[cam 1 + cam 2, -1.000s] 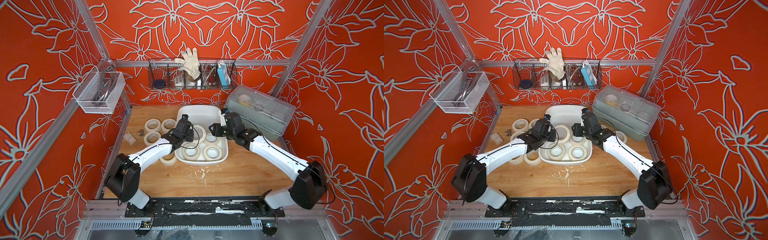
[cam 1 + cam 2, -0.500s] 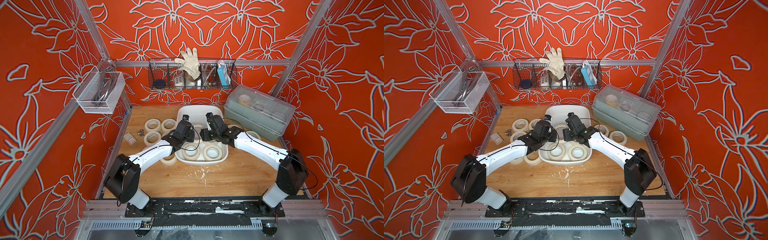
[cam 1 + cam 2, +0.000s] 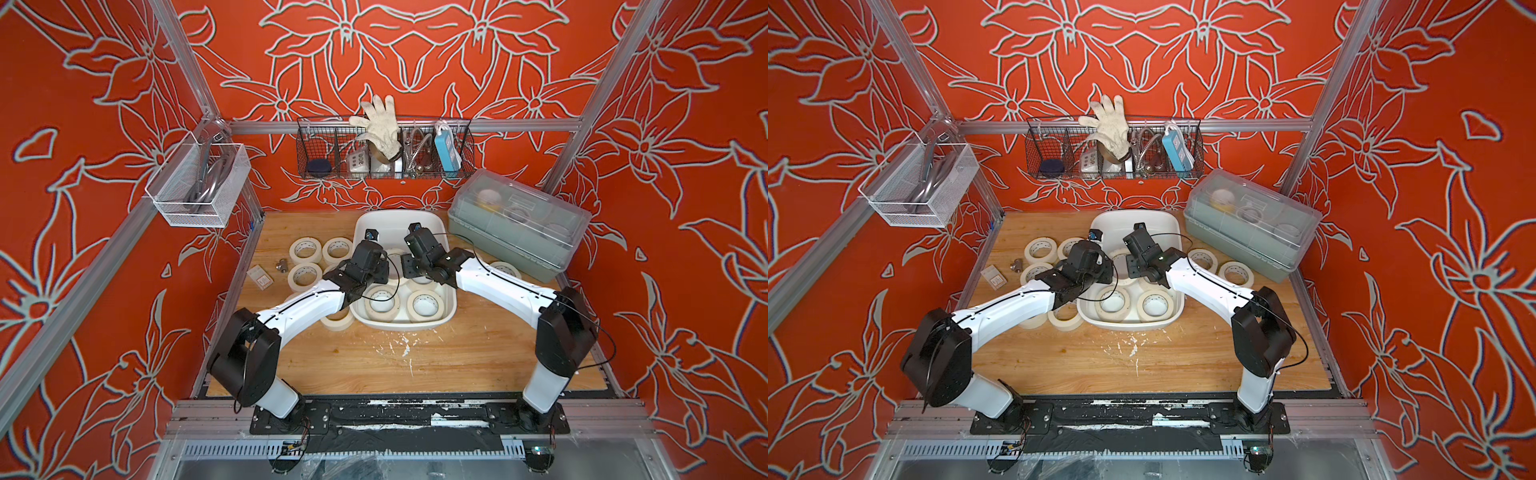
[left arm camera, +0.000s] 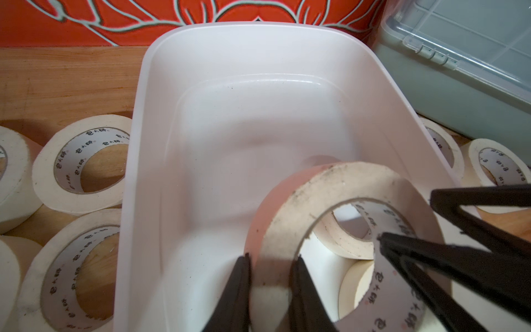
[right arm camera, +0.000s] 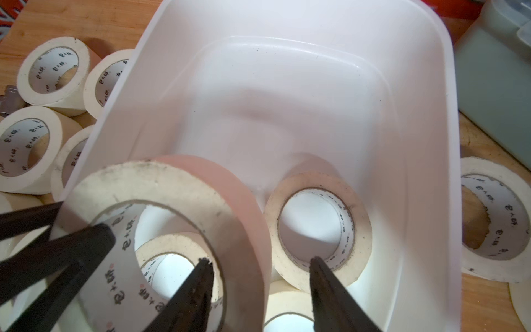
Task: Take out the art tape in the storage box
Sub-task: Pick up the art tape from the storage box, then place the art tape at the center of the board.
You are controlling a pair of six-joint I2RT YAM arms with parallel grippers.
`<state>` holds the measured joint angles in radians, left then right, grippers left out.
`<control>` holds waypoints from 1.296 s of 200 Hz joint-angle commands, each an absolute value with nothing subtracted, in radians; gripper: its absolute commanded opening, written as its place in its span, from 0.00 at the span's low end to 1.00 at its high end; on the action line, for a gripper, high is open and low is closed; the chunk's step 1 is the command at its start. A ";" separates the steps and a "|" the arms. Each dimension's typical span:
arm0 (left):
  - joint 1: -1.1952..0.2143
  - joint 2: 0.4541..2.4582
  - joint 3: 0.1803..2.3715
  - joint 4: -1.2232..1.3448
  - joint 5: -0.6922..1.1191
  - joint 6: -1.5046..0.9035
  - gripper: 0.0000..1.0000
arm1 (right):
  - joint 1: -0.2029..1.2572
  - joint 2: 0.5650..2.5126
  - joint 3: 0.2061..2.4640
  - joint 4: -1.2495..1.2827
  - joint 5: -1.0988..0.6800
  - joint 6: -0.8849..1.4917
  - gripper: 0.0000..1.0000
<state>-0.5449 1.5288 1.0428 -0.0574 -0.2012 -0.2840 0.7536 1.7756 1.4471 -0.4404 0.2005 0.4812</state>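
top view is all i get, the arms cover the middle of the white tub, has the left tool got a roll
observer: yes, in the left wrist view the left tool is shut on the wall of a roll, one finger inside its hole
operator: is it lifted
observer: it is tilted, and another roll shows through its hole
operator: and the other arm
observer: open, the right tool straddles the same roll's wall elsewhere without pinching it

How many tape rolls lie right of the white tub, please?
2: one roll beside the tub, another roll near the grey box; the right arm may hide more.
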 commanded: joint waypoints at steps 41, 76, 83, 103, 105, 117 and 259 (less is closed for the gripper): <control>-0.549 1.485 1.039 0.015 -0.189 -0.284 0.09 | 0.758 1.819 1.513 -0.483 0.247 0.449 0.16; -0.549 1.453 1.008 0.053 -0.167 -0.296 0.42 | 0.753 1.805 1.528 -0.508 0.252 0.427 0.00; -0.548 1.450 1.004 0.058 -0.166 -0.299 0.49 | 0.751 1.799 1.528 -0.511 0.253 0.421 0.00; -0.548 1.433 0.990 0.073 -0.167 -0.306 0.62 | 0.744 1.788 1.535 -0.532 0.256 0.406 0.00; -0.548 1.431 0.990 0.075 -0.167 -0.306 0.63 | 0.743 1.786 1.538 -0.537 0.257 0.403 0.00; -0.548 1.417 0.978 0.083 -0.169 -0.308 0.69 | 0.737 1.780 1.547 -0.559 0.263 0.392 0.00; -0.471 1.283 0.900 0.084 -0.155 -0.337 0.93 | 0.418 1.368 1.468 -0.764 0.250 0.328 0.00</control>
<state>-0.4774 1.2655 0.8883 0.0734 -0.1627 -0.3302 0.4690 1.4460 1.5051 -0.7311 0.2508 0.3260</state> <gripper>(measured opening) 0.926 0.223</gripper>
